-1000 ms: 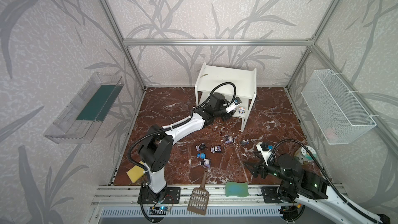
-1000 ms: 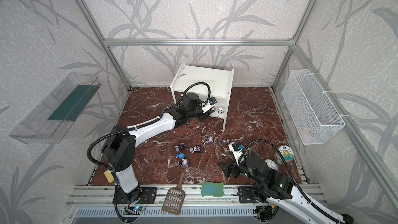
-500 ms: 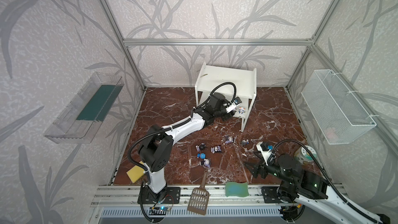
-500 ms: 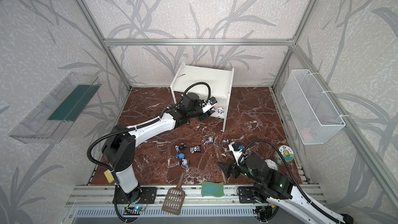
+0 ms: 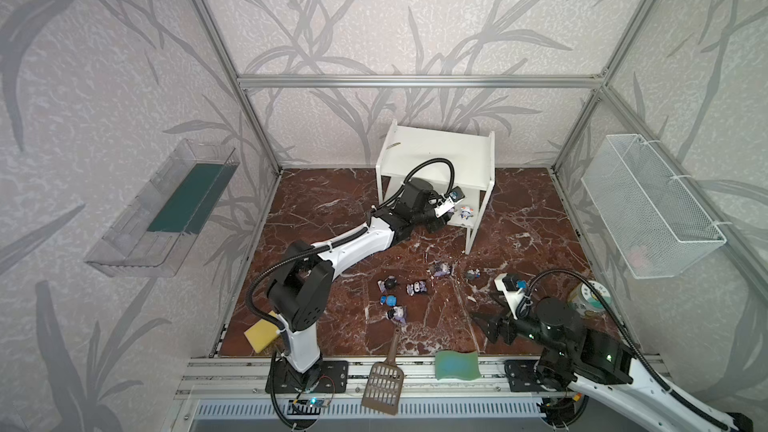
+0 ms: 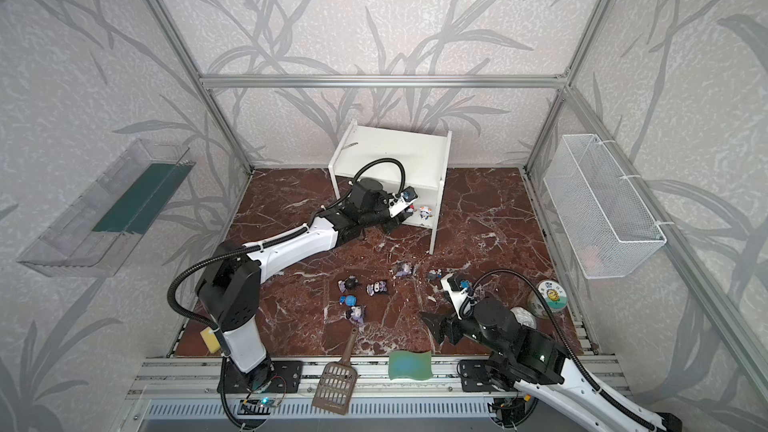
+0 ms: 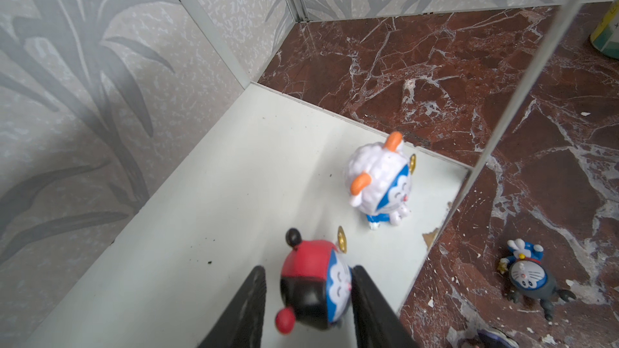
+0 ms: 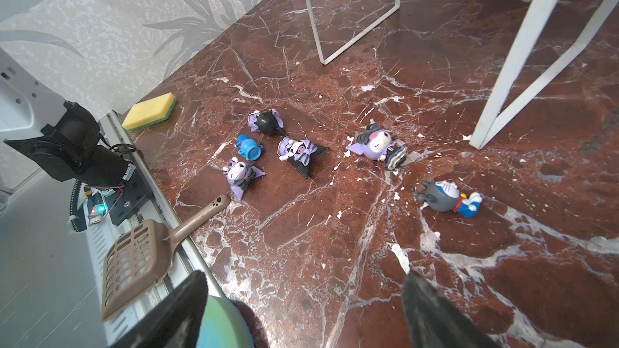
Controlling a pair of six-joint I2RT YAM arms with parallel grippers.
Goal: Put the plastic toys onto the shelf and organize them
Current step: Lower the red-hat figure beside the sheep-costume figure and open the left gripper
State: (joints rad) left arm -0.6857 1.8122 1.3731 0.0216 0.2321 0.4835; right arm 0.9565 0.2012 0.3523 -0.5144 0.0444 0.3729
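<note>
Two toys [image 5: 465,213] on lower board of shelf [image 5: 440,151]: white-headed one [image 7: 378,182] at right, red-black one [image 7: 315,289] between narrowly parted fingers [image 7: 368,296] of left claw [image 7: 308,271]. Six more lying on tabletop [image 8: 368,229]. Right claw [image 8: 303,276] wide, empty, near right.

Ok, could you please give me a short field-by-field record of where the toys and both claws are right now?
on shelf: red-black toy and white-headed toy, both on the lower board of the shelf
loose toys: six, lying on the floor in front of the shelf
left claw: straddles the red-black toy; grip unclear
right claw: open, empty, above the floor
</note>
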